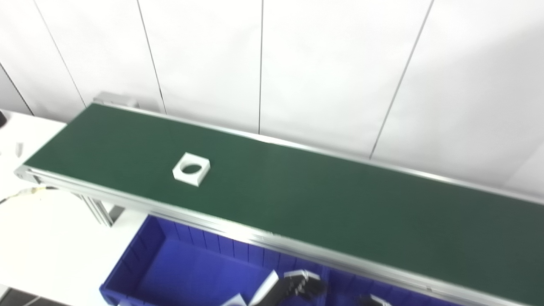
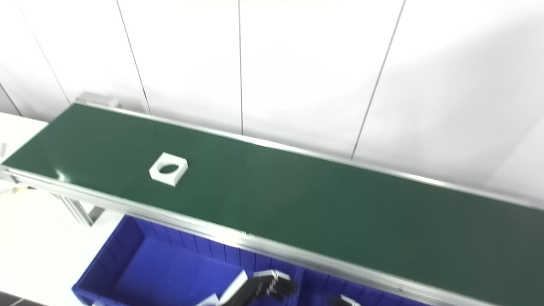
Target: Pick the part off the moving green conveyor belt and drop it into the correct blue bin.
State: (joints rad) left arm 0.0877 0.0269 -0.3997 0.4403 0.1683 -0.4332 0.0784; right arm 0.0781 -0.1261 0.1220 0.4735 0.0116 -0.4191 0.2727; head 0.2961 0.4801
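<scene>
A white square part with a round hole (image 1: 191,168) lies flat on the green conveyor belt (image 1: 323,199), towards its left end. My left hand (image 1: 302,284) hangs low at the picture's bottom edge, over the blue bin (image 1: 140,259) in front of the belt and well to the right of the part. Its dark fingers (image 2: 272,284) are loosely curved and apart, with nothing in them. Only a sliver of my right hand (image 1: 375,301) shows at the bottom edge, too little to read its fingers.
A second blue bin (image 1: 340,282) adjoins the first on the right, mostly hidden under the belt's aluminium rail (image 1: 238,231). A white table (image 1: 46,238) lies at the left, with a cable (image 1: 17,194). White wall panels stand behind the belt.
</scene>
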